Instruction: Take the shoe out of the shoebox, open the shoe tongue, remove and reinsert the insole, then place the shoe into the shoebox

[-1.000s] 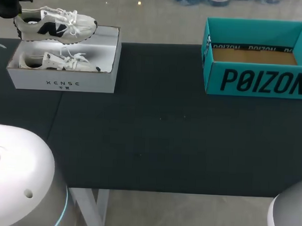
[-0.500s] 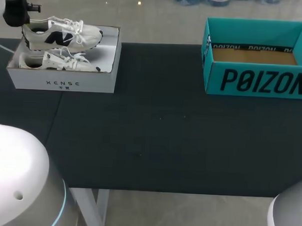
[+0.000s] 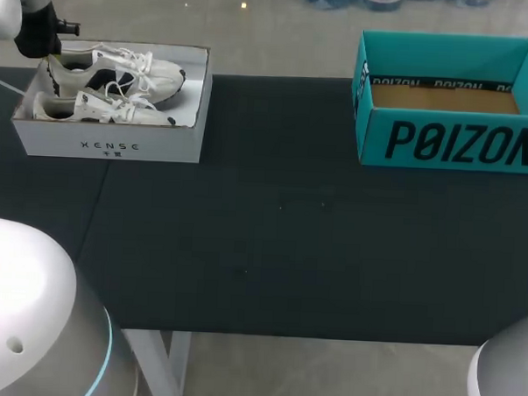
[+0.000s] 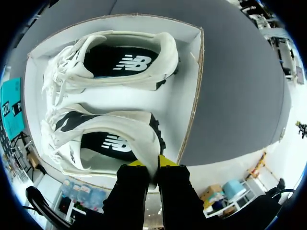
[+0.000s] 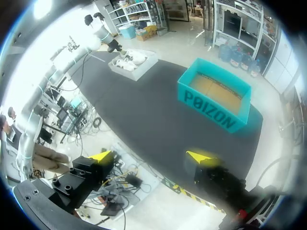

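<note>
Looking upper left, you see the left gripper [image 4: 152, 162] clamped on the shoe [image 3: 121, 69] heel in the box [image 3: 109, 144], arm cut off; right gripper [image 5: 152, 155] gapes, well off the table [image 3: 280, 242].

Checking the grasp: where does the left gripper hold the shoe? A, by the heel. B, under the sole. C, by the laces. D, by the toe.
A: the left gripper is shut on the heel rim of the shoe, which lies inside the white shoebox.
</note>
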`<action>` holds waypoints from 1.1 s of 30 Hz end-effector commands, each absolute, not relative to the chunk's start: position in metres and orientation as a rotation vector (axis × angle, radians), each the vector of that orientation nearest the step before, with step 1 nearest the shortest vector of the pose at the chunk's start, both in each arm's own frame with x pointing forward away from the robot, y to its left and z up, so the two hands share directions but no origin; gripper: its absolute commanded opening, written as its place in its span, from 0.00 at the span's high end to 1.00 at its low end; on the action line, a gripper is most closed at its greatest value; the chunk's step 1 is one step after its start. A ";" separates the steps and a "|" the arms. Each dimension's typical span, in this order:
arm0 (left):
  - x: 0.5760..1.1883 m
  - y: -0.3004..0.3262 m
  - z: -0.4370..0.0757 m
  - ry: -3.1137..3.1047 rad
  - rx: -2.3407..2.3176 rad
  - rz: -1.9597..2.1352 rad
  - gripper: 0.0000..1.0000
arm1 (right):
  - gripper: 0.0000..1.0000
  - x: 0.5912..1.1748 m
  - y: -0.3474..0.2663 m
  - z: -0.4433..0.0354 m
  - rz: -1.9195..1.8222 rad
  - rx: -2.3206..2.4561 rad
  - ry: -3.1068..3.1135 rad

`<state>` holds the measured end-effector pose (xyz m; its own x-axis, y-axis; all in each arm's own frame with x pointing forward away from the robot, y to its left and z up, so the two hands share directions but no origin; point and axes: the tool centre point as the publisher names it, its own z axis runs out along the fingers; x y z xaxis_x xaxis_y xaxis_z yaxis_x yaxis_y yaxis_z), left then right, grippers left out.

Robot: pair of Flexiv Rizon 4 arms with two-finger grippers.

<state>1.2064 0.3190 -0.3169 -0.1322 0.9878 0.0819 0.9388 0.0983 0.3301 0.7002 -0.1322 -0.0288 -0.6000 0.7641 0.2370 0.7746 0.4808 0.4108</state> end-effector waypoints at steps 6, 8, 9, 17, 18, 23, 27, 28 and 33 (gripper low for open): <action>1.213 0.324 -0.336 2.213 1.963 0.449 1.00 | 0.00 0.703 -0.132 -0.027 -0.753 -1.393 -2.682; 1.213 0.324 -0.338 2.222 1.956 0.446 1.00 | 0.00 0.703 -0.132 -0.027 -0.753 -1.393 -2.682; 1.214 0.325 -0.339 2.215 1.969 0.453 1.00 | 0.00 0.703 -0.132 -0.027 -0.753 -1.393 -2.682; 1.212 0.321 -0.343 2.223 1.938 0.441 0.00 | 0.00 0.703 -0.132 -0.027 -0.753 -1.393 -2.682; 1.211 0.320 -0.341 2.228 1.936 0.447 0.00 | 0.00 0.703 -0.132 -0.027 -0.753 -1.393 -2.682; 1.202 0.313 -0.317 2.192 1.899 0.460 0.00 | 0.00 0.703 -0.132 -0.027 -0.753 -1.393 -2.682; 1.191 0.304 -0.285 2.157 1.847 0.468 0.00 | 0.00 0.703 -0.132 -0.027 -0.753 -1.393 -2.682; 1.187 0.303 -0.276 2.154 1.824 0.460 0.00 | 0.00 0.703 -0.132 -0.027 -0.753 -1.393 -2.682; 1.157 0.293 -0.245 2.109 1.808 0.448 0.00 | 0.00 0.703 -0.132 -0.027 -0.753 -1.393 -2.682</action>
<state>1.2080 0.2989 -0.2783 -0.1463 0.9884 -0.0404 0.9043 0.1502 0.3996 0.7002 -0.1322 -0.0288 -0.6000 0.7641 0.2370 0.7746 0.4809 0.4108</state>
